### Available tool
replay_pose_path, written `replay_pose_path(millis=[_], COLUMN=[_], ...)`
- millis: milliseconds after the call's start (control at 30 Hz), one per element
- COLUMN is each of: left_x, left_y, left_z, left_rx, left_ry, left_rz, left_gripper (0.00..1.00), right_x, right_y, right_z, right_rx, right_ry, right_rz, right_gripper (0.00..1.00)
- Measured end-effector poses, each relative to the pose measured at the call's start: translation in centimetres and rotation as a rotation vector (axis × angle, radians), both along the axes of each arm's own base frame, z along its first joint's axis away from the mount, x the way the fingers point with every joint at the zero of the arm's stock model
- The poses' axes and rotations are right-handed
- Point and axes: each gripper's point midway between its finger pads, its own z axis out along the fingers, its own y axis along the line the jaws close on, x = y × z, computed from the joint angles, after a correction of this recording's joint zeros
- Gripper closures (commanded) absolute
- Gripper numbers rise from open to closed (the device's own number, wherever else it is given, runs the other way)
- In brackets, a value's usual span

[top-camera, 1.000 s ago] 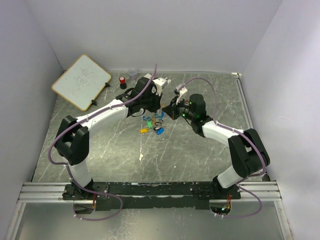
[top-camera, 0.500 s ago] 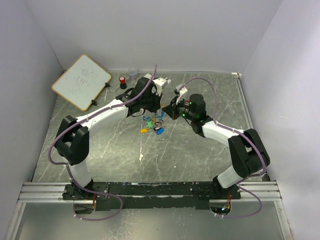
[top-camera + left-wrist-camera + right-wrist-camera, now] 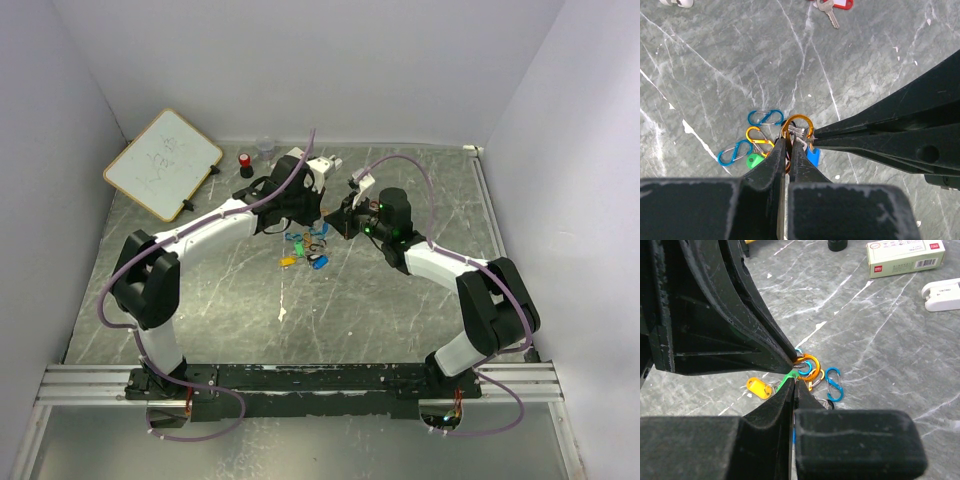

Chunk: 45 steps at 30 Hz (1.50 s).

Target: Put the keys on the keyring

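The right end effector (image 3: 793,385) rises from the bottom centre, fingers pressed together, tips beside a green key tag (image 3: 788,376). The left end effector (image 3: 791,359) fills the upper left, its closed tip on an orange carabiner (image 3: 815,365). A blue carabiner (image 3: 834,385) and a yellow key tag (image 3: 758,386) flank them on the marbled bench (image 3: 880,340).

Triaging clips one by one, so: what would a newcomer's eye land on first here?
Both arms meet tip to tip at mid-table. The left end effector pinches an orange carabiner, and the right end effector is shut right against it. Beneath them lies a bright little cluster, including a blue carabiner and a yellow key tag. A whiteboard sits in the far left corner.
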Motion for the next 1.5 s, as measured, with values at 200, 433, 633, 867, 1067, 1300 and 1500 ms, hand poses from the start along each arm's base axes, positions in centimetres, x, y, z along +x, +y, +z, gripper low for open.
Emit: replay_pose_path(millis=[200, 433, 633, 867, 1067, 1300, 1500], left_x=[-0.2, -0.3, -0.4, -0.8, -1.1, -1.3, -1.3], left_y=[-0.1, 0.0, 0.0, -0.3, -0.2, 0.0, 0.0], left_z=[-0.5, -0.6, -0.6, -0.7, -0.9, -0.8, -0.8], left_rx=[0.005, 0.008, 0.014, 0.010, 0.013, 0.012, 0.009], left_ry=[0.014, 0.018, 0.017, 0.026, 0.032, 0.031, 0.035], left_rz=[-0.007, -0.014, -0.024, -0.055, -0.068, -0.066, -0.061], left_gripper=[0.93, 0.93, 0.93, 0.93, 0.93, 0.93, 0.93], right_x=[0.0, 0.0, 0.0, 0.1, 0.0, -0.1, -0.2], right_y=[0.0, 0.0, 0.0, 0.0, 0.0, 0.1, 0.0], right_z=[0.0, 0.0, 0.0, 0.1, -0.1, -0.1, 0.0], right_rx=[0.000, 0.000, 0.000, 0.001, -0.002, -0.001, -0.001], right_ry=[0.000, 0.000, -0.001, -0.004, 0.002, 0.002, 0.002], right_rz=[-0.001, -0.002, -0.002, -0.002, -0.002, 0.002, 0.002], right_gripper=[1.00, 1.00, 1.00, 1.00, 1.00, 1.00, 1.00])
